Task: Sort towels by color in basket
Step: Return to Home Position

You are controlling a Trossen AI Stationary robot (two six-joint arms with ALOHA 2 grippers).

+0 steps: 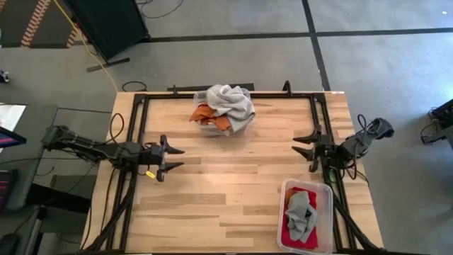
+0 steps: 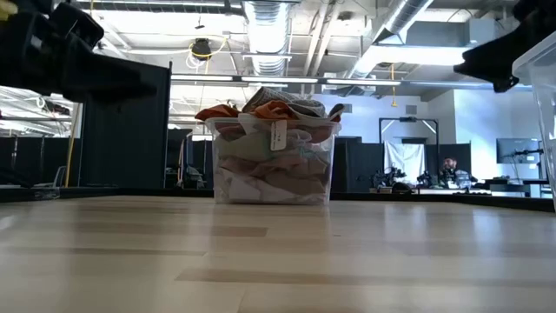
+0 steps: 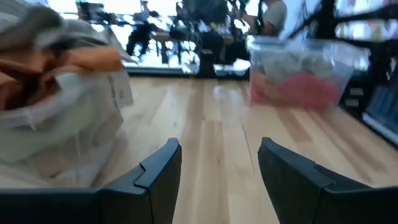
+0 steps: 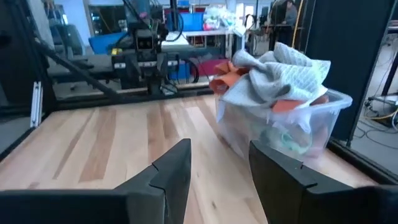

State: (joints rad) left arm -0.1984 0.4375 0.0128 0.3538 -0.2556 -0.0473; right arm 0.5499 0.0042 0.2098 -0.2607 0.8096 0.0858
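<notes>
A clear bin (image 1: 224,113) stands at the far middle of the table, heaped with towels: a grey-white checked one (image 1: 230,100) lies on top, with rust-orange cloth (image 1: 205,115) showing beneath it. The low view shows the same bin (image 2: 273,165) with pink and beige cloths inside and a white tag (image 2: 278,135). A second clear bin (image 1: 306,216) at the near right holds a grey towel (image 1: 300,212) over a red one (image 1: 289,232). My left gripper (image 1: 175,159) is open at the table's left, my right gripper (image 1: 303,144) open at the right; both are clear of the towels.
A black frame (image 1: 140,106) runs along the table's far, left and right edges. Bare wood lies between the two grippers and in the near left part. Beyond the table are a workshop floor, cables and equipment, with people far off in the room.
</notes>
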